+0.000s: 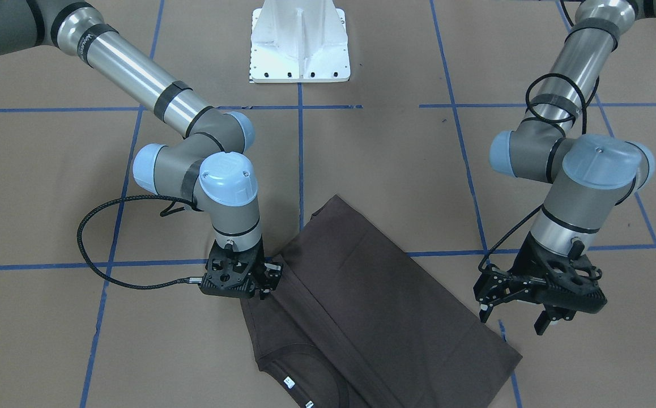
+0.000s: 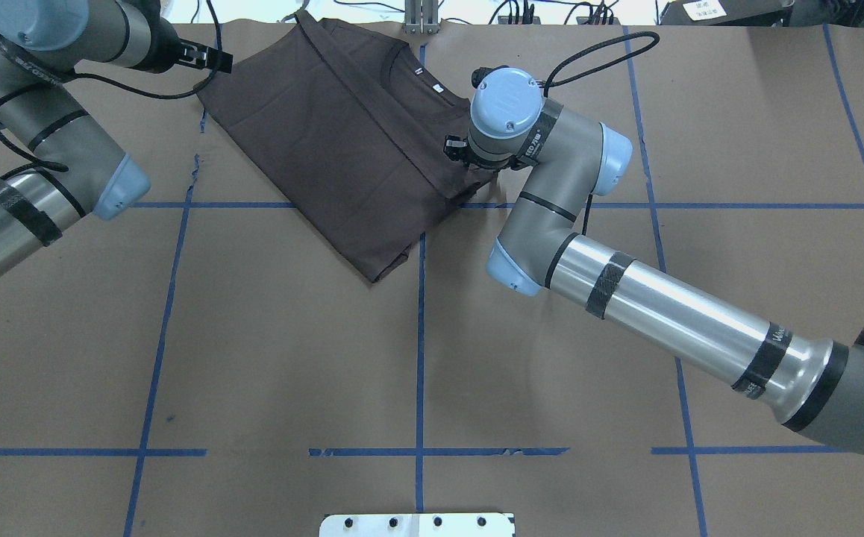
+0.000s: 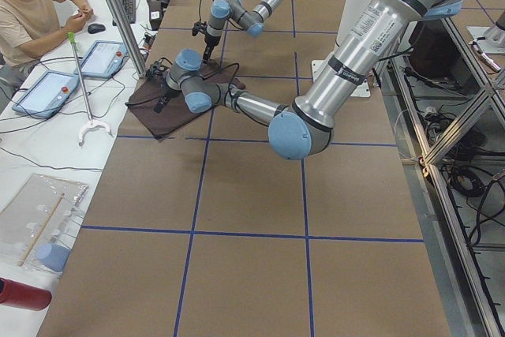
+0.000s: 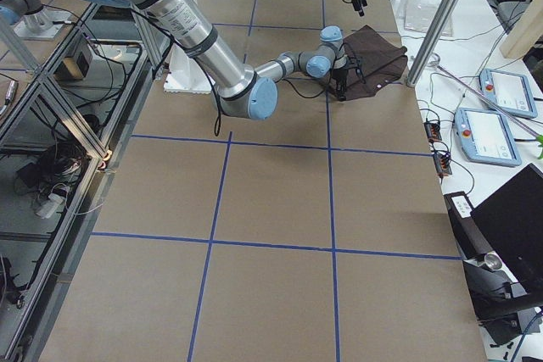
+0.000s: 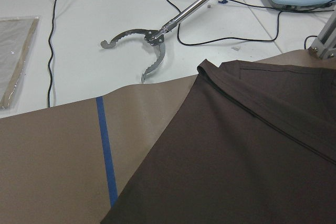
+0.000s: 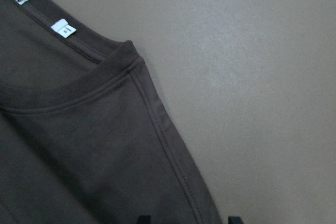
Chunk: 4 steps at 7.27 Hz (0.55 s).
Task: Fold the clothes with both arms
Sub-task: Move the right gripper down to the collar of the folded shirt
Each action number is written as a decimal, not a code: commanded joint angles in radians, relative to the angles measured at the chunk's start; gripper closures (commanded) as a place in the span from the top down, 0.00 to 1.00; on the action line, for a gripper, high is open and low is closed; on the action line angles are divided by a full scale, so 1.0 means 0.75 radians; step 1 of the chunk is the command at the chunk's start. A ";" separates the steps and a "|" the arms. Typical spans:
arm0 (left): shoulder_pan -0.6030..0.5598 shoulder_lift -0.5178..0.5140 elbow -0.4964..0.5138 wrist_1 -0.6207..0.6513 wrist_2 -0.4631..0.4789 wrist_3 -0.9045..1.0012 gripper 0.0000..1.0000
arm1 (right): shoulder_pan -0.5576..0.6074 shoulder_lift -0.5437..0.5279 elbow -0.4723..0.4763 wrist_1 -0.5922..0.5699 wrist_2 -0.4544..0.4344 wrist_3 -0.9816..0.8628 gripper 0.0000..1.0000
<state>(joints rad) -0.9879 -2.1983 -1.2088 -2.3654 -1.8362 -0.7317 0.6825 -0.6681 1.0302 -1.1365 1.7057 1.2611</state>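
Listing from the overhead view, left side to right.

1. Left arm (image 2: pixel 36 127): silver-grey tube with light blue joint caps and a black cable. It enters at the left edge and reaches toward the far left of the worktop (image 2: pixel 290 335), a brown surface crossed by blue tape lines (image 2: pixel 421 335).
2. Left pincer (image 1: pixel 510 324): black, two-fingered, jaws spread apart and holding nothing. It hangs over bare worktop just beside the T-shirt's left corner, clear of the cloth. Its wrist camera shows the shirt's folded edge and, past the worktop's edge, a metal grabber tool (image 5: pixel 144 43) on a white table.
3. T-shirt (image 2: pixel 327 142): dark brown, folded lengthwise into a long panel. It lies flat and slantwise on the far half of the worktop, between the two pincers. The ribbed collar (image 2: pixel 409 78) is on the side toward the right arm, with small white labels (image 6: pixel 62 27) inside it.
4. White pedestal base (image 2: pixel 417 524): at the near edge, centre.
5. Right pincer (image 1: pixel 268 281): black, pointing down at the shirt's right edge near the collar. Its jaws are apart, and the fingertips (image 6: pixel 143 220) stand either side of the shoulder seam, not clamped.
6. Right arm (image 2: pixel 663 306): enters from the lower right, with its elbow bent close to the centre tape line.
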 commanded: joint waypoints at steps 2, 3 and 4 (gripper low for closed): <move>0.000 0.000 0.000 0.000 0.000 0.000 1.00 | -0.002 -0.001 -0.013 -0.004 -0.010 -0.008 0.00; 0.000 0.000 0.000 0.000 0.000 0.000 1.00 | 0.000 -0.001 -0.011 -0.010 -0.010 -0.023 0.00; 0.000 0.000 0.000 0.000 0.000 0.000 1.00 | 0.004 -0.001 -0.011 -0.013 -0.010 -0.029 0.00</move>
<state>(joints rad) -0.9879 -2.1982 -1.2088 -2.3654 -1.8362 -0.7316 0.6828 -0.6687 1.0219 -1.1425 1.6985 1.2472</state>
